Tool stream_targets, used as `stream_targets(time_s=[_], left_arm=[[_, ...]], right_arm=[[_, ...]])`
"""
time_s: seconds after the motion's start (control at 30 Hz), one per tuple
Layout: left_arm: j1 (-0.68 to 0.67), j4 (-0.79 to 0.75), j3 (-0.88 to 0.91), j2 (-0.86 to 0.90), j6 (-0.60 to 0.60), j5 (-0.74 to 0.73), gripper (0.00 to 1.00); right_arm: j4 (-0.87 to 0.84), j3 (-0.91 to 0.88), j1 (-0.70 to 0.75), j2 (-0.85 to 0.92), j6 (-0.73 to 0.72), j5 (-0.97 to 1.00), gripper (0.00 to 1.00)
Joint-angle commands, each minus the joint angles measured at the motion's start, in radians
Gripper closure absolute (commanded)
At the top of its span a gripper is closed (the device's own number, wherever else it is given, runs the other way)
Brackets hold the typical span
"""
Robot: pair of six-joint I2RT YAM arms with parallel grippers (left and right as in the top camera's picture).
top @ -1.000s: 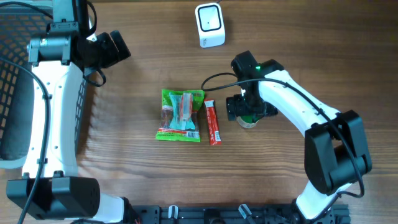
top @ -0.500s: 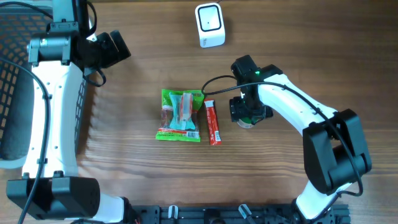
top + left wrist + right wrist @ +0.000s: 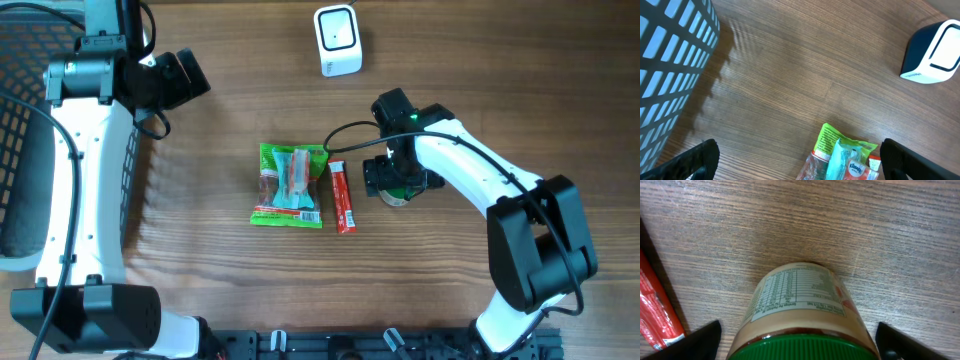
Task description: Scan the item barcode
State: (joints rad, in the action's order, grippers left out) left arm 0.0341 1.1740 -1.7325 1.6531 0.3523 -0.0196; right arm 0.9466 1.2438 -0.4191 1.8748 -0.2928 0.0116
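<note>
A jar (image 3: 800, 305) with a green lid (image 3: 805, 349) and a nutrition label stands on the wooden table. In the overhead view the right arm mostly covers the jar (image 3: 399, 197). My right gripper (image 3: 800, 345) is open. One finger stands on each side of the lid, with a small gap on both sides. My left gripper (image 3: 800, 160) is open and empty, hovering over the table at the far left (image 3: 185, 75). The white and navy scanner (image 3: 337, 40) sits at the back, also seen in the left wrist view (image 3: 932, 50).
A green packet with a tissue pack on it (image 3: 290, 186) lies at the table's middle, with a red stick pack (image 3: 343, 197) next to it and left of the jar. A black mesh basket (image 3: 25, 120) stands at the left edge.
My right gripper has stayed in place over the jar. The left arm and the items on the table have not moved.
</note>
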Motion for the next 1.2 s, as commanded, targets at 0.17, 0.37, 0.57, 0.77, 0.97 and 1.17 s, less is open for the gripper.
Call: stream_targets(time_s=[0.17, 0.37, 0.57, 0.77, 0.97, 1.17], left_arm=[[0.003, -0.002, 0.003, 0.0, -0.016, 0.006, 0.0], [0.003, -0.002, 0.002, 0.0, -0.016, 0.006, 0.0], [0.003, -0.003, 0.003, 0.0, -0.016, 0.006, 0.0], [0.003, -0.002, 0.002, 0.0, -0.016, 0.006, 0.0], [0.003, -0.002, 0.003, 0.0, -0.016, 0.006, 0.0], [0.003, -0.002, 0.003, 0.0, -0.016, 0.006, 0.0]], right_arm=[[0.019, -0.003, 0.003, -0.004, 0.002, 0.013, 0.28], [0.019, -0.003, 0.003, -0.018, 0.001, 0.011, 0.28], [0.022, 0.015, 0.002, -0.046, 0.003, -0.022, 0.43], [0.079, 0.079, 0.002, -0.198, 0.035, -0.028, 0.44], [0.107, 0.138, 0.002, -0.38, 0.056, -0.07, 0.49], [0.25, 0.396, 0.002, -0.381, 0.053, -0.114, 0.52]])
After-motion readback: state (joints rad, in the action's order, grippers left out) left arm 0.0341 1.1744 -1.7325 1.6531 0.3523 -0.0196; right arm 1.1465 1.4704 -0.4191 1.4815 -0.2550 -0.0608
